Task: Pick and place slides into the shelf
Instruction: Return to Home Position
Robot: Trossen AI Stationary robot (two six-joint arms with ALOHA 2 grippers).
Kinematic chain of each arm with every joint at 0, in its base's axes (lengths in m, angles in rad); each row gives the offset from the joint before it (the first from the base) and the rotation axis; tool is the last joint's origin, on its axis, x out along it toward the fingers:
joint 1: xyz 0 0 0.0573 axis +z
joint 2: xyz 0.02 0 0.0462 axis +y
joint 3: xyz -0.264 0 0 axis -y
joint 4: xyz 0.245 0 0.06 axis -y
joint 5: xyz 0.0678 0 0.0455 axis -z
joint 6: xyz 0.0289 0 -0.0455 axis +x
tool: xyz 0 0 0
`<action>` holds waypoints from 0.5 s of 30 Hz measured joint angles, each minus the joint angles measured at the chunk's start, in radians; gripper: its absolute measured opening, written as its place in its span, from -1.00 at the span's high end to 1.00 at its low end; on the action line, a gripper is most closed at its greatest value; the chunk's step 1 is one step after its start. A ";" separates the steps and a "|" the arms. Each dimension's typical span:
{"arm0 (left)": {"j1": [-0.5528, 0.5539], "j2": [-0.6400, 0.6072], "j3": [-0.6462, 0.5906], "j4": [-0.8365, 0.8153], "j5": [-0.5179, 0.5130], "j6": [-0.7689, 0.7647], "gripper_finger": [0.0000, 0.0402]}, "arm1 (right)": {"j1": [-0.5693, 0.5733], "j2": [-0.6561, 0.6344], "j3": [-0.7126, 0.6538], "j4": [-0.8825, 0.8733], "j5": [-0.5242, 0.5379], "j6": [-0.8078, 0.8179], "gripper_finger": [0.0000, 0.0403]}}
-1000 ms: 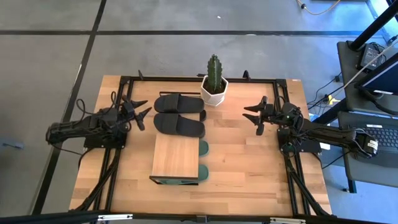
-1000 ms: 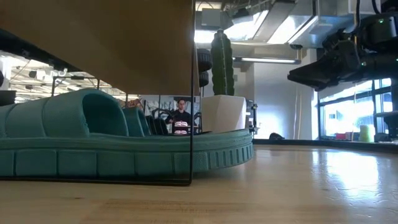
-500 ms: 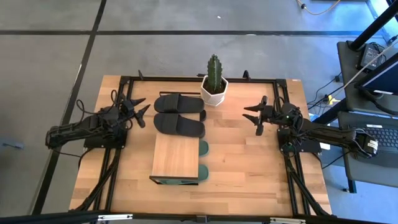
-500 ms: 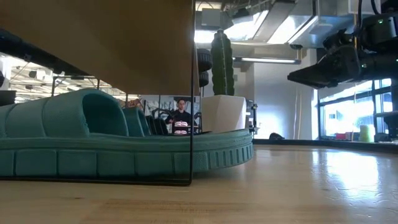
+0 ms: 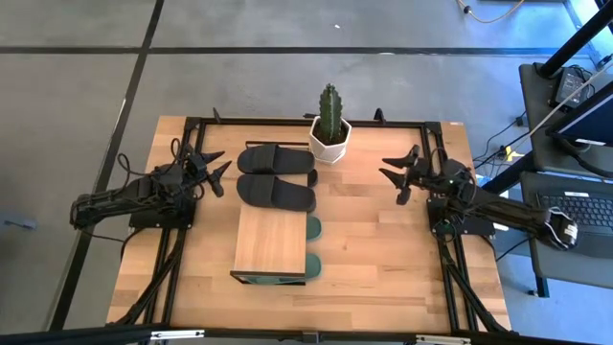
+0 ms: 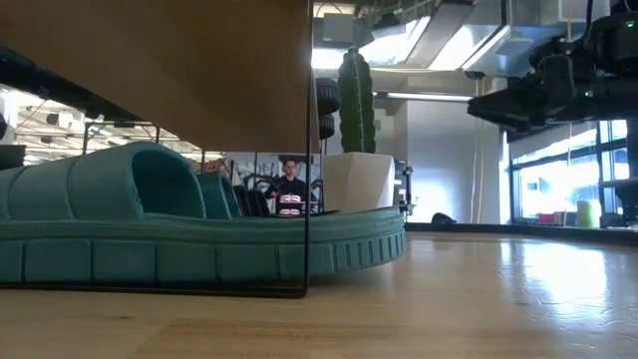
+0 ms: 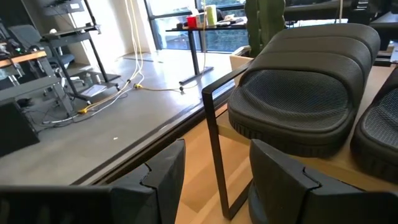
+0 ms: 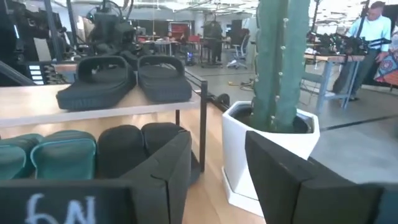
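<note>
Jaws of left gripper (image 5: pixel 226 161) and right gripper (image 5: pixel 387 172) were held apart; ribbed teal-green slides (image 6: pixel 150 229) were tucked beneath black-framed light-wood shelf (image 5: pixel 271 240).

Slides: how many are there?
6. On top of the shelf: two black slides. Under it: two more black slides and two green slides. All six show in the right wrist view; from above, the lower black pair is mostly hidden.

Grey floor (image 5: pixel 77 67) crossed by dark lines; bright windows (image 6: pixel 553 189); perhaps a desk (image 7: pixel 186 28) beyond.
</note>
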 joint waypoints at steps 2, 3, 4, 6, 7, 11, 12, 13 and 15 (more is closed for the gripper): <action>0.000 0.000 0.000 0.000 0.001 0.000 0.14 | 0.000 -0.029 0.000 -0.034 0.001 0.014 0.24; 0.000 0.000 0.000 0.000 0.001 0.000 0.14 | 0.000 -0.044 0.000 -0.055 0.006 0.015 0.24; 0.000 0.000 0.000 0.000 0.001 0.000 0.14 | 0.001 -0.061 0.000 -0.075 0.022 0.015 0.24; 0.000 0.000 0.000 0.000 0.001 0.000 0.14 | 0.000 -0.101 0.000 -0.126 0.075 0.018 0.24; 0.000 0.000 0.000 0.000 0.001 0.000 0.14 | 0.000 -0.122 0.000 -0.147 0.095 0.020 0.24; 0.000 0.000 0.000 0.000 0.001 0.000 0.14 | 0.000 -0.210 0.000 -0.215 0.102 0.020 0.23; 0.000 0.000 0.000 0.000 0.001 0.000 0.14 | 0.000 -0.233 0.000 -0.225 0.102 0.027 0.23; 0.000 0.000 0.000 0.000 0.001 0.000 0.14 | 0.000 -0.257 0.000 -0.235 0.102 0.041 0.23; 0.000 0.000 0.000 0.000 0.001 0.000 0.14 | 0.000 -0.301 0.000 -0.243 0.102 0.056 0.23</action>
